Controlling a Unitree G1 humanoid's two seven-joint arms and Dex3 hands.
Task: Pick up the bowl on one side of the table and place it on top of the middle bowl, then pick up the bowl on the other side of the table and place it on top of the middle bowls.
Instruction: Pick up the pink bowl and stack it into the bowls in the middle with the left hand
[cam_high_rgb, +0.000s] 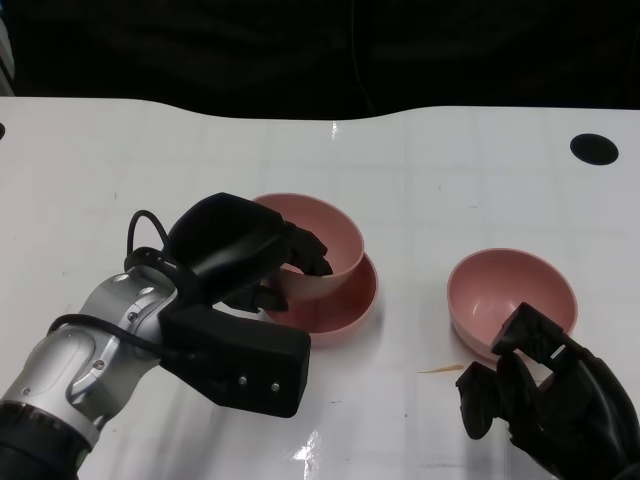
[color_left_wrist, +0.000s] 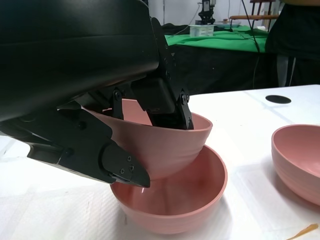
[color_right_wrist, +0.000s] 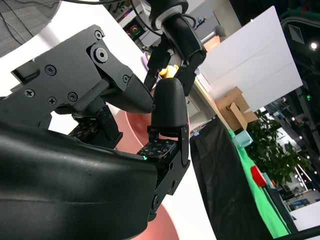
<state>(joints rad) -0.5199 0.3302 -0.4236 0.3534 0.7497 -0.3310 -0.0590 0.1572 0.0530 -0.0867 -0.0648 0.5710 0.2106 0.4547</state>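
Note:
My left hand (cam_high_rgb: 240, 255) grips a pink bowl (cam_high_rgb: 330, 235) by its near rim, fingers inside and thumb outside. That bowl hangs tilted, its base down inside the middle pink bowl (cam_high_rgb: 345, 310); the left wrist view shows the held bowl (color_left_wrist: 165, 145) nested slantwise in the lower bowl (color_left_wrist: 175, 205). A third pink bowl (cam_high_rgb: 510, 290) stands to the right on the table, also seen as the far bowl (color_left_wrist: 300, 160). My right hand (cam_high_rgb: 545, 395) sits just in front of it, fingers closed and holding nothing, one fingertip close to the rim. Pink bowl surface (color_right_wrist: 132, 130) shows behind its fingers.
The white table (cam_high_rgb: 450, 180) has a black round hole (cam_high_rgb: 593, 148) at the back right. A thin orange sliver (cam_high_rgb: 440, 370) lies between the bowls. A person in dark clothes (color_left_wrist: 300, 40) stands beyond the table's far edge.

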